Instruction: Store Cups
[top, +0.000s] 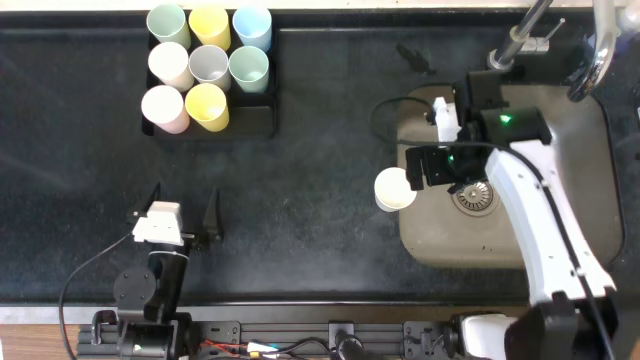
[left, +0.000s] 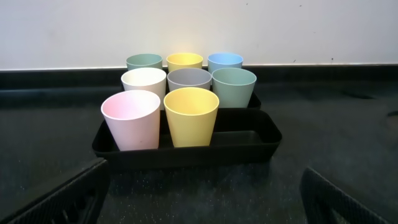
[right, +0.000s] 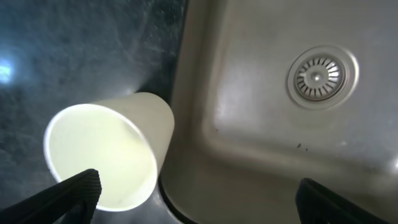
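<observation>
Right gripper (right: 199, 183) wide open, holding nothing. Pale cup (right: 109, 149) upright by sink (right: 261, 137) rim: straddle its wall, close gently.

I see a cream cup (right: 109, 152), a black tray (left: 236, 154), a pink cup (left: 132, 121), a yellow cup (left: 190, 118), and dark speckled counter (top: 300, 200).

The yellow front cup (left: 191, 117) largely hides the grey cup (left: 189, 78).

Cream cup (right: 112, 152) at sink (right: 261, 143) edge
</observation>
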